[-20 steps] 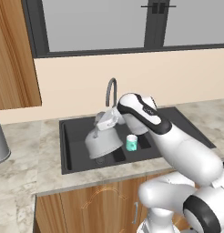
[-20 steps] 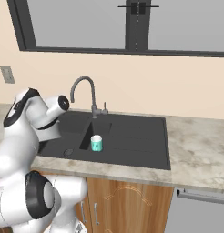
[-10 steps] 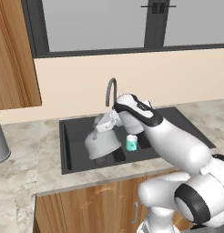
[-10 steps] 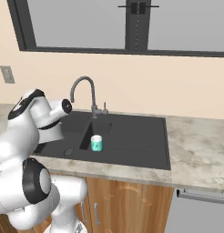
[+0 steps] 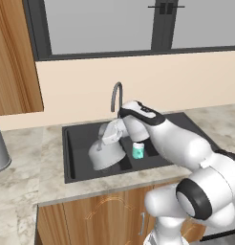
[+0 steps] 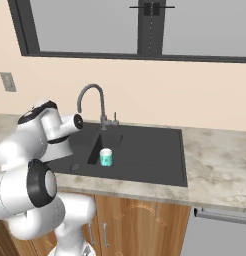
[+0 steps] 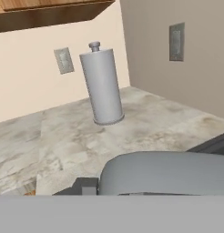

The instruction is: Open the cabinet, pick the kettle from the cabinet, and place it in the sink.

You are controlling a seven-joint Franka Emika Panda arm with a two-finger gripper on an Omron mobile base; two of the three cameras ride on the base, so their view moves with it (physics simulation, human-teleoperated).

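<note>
One kettle (image 5: 106, 154) lower in sink (image 5: 74, 158)

A teal cup (image 5: 138, 150) stands upright in the sink; a grey cylinder (image 7: 103, 86) stands on the counter (image 7: 145, 123).

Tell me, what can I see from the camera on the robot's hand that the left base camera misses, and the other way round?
Hand view alone: the tall grey cylinder's knobbed top and two wall outlets, one beside it. Left base view alone: the sink, the faucet, a teal cup, and the end effector shut on the kettle's handle. Both share the kettle and the marbled counter.
</note>
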